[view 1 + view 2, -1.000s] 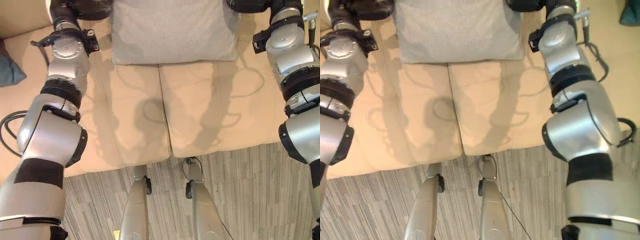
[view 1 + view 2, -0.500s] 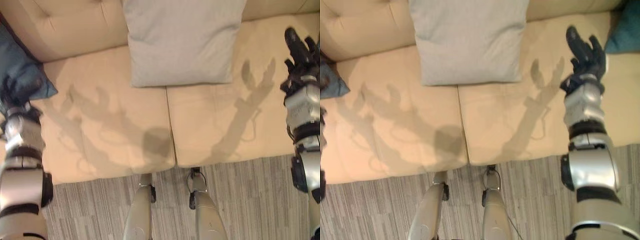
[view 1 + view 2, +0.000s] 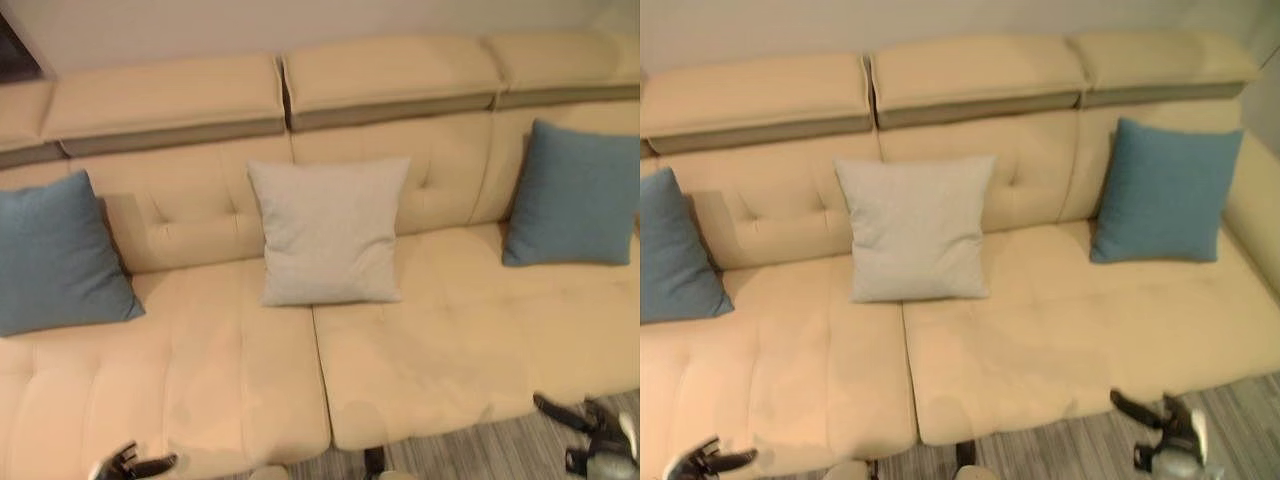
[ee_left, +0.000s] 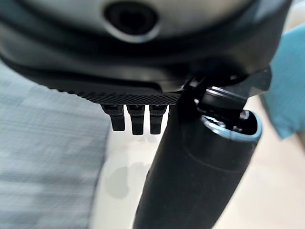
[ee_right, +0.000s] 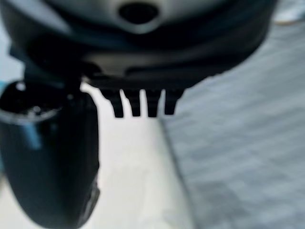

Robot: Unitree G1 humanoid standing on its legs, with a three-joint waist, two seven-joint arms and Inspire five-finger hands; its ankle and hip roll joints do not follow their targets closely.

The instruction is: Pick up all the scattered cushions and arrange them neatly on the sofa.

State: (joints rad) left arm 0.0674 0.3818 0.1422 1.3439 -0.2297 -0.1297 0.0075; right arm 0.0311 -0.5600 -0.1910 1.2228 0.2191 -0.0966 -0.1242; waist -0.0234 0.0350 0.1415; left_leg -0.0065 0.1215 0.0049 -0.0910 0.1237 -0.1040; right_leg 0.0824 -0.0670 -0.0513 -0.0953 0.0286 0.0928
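Leaning cushions along unmarked sofa

head stereo pair looks down and forward from above at the whole sofa, from right at its front edge; both eyes share the grey cushion and right blue cushion, right eye shifted slightly. left wrist cam sits very close behind the left hand, facing sofa seat and floor. right wrist cam same, behind the right hand.
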